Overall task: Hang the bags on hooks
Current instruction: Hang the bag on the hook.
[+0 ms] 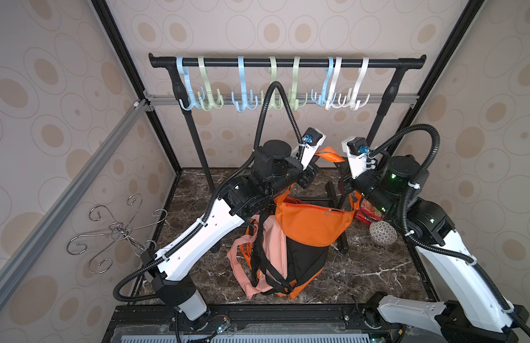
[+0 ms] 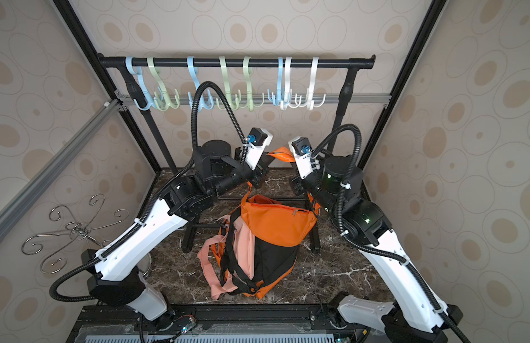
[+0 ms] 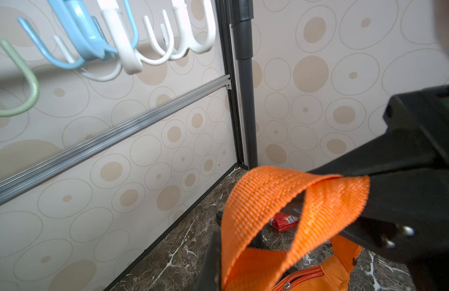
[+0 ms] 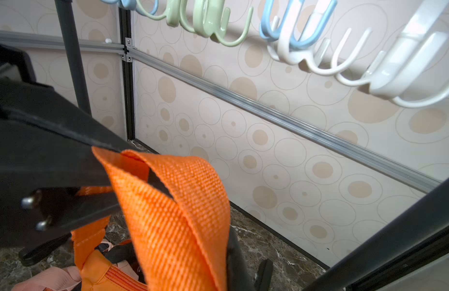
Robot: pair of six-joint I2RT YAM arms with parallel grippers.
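An orange backpack [image 1: 312, 225] [image 2: 275, 225] with black and pink panels stands upright on the marble floor, its straps trailing at the front. Its orange webbing top loop [image 1: 329, 155] [image 3: 276, 201] [image 4: 173, 201] is stretched above the bag between both grippers. My left gripper [image 1: 313, 161] [image 3: 231, 272] is shut on one end of the loop. My right gripper [image 1: 344, 166] [image 4: 208, 272] is shut on the other end. Several blue, green and white plastic hooks [image 1: 360, 89] [image 3: 122, 50] [image 4: 407, 75] hang from the black rail [image 1: 287, 62] above and behind the loop.
The rack's black legs [image 1: 198, 142] and feet [image 1: 342, 237] stand around the bag. A chrome wire hook stand [image 1: 115, 231] is at the left wall. A patterned ball [image 1: 382, 233] and a red packet [image 3: 283, 221] lie at the right.
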